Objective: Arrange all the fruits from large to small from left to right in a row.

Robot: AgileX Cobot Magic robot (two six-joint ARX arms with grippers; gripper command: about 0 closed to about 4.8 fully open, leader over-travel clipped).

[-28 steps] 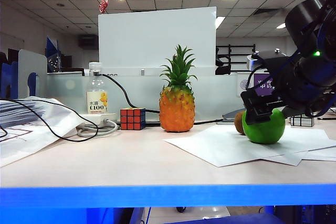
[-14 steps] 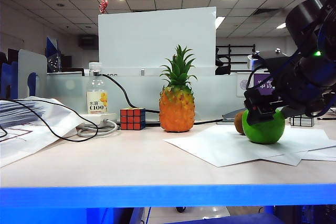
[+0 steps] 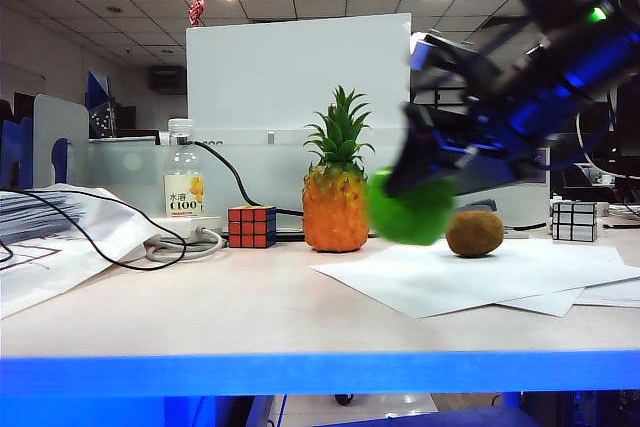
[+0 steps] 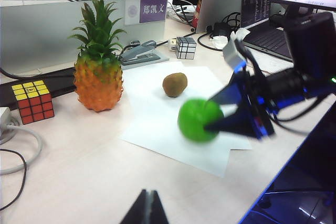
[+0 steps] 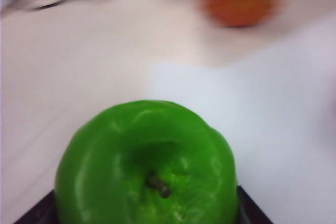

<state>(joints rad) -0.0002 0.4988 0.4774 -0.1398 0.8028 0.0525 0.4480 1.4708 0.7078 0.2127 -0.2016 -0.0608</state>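
The green apple hangs just above the table, blurred, between the pineapple and the brown kiwi. My right gripper is shut on it; in the right wrist view the apple fills the space between the dark fingers, stem facing the camera. The left wrist view shows the same apple over the white paper, with the pineapple and kiwi standing on the table behind. My left gripper is shut and empty, above bare table in front of the fruits.
A Rubik's cube, a bottle and a cable coil stand left of the pineapple. White paper sheets lie under the kiwi. A second cube sits far right. A laptop lies behind.
My right gripper has lifted the apple from beside the kiwi and carried it left towards the pineapple. The kiwi now stands alone in plain view.
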